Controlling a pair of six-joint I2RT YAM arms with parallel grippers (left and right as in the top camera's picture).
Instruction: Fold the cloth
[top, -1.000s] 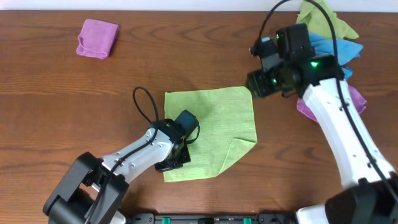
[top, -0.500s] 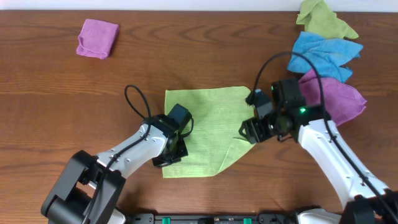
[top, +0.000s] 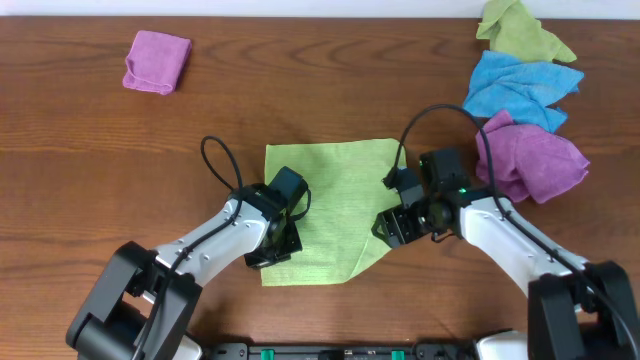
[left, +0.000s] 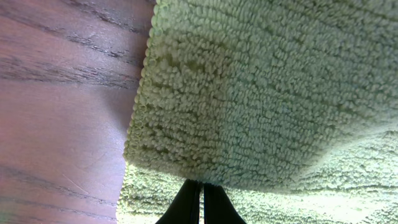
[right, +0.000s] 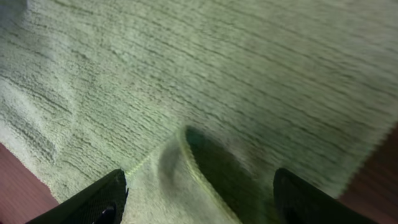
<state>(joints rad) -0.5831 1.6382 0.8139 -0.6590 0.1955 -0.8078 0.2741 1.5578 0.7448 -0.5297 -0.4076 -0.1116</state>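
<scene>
The lime-green cloth (top: 340, 200) lies flat mid-table, its near right corner turned over onto itself. My left gripper (top: 268, 248) sits at the cloth's near left edge. In the left wrist view its fingers (left: 193, 205) are pressed together, with a raised layer of cloth (left: 261, 93) running out from their tips. My right gripper (top: 392, 226) hovers low over the turned-over corner. The right wrist view shows this gripper (right: 199, 202) open, its dark fingers (right: 93, 202) wide apart, and a curled flap of cloth (right: 174, 180) between them.
A folded purple cloth (top: 157, 62) lies at the far left. At the far right sits a pile: an olive-green cloth (top: 520, 30), a blue cloth (top: 520, 85) and a purple cloth (top: 535, 160), close behind my right arm. Bare wood table (top: 120, 180) surrounds the cloth.
My right arm has swung from the far right pile down to the cloth's near right corner, its jaws spreading wider. The left gripper shifted slightly forward at first and has since stayed shut in place.
</scene>
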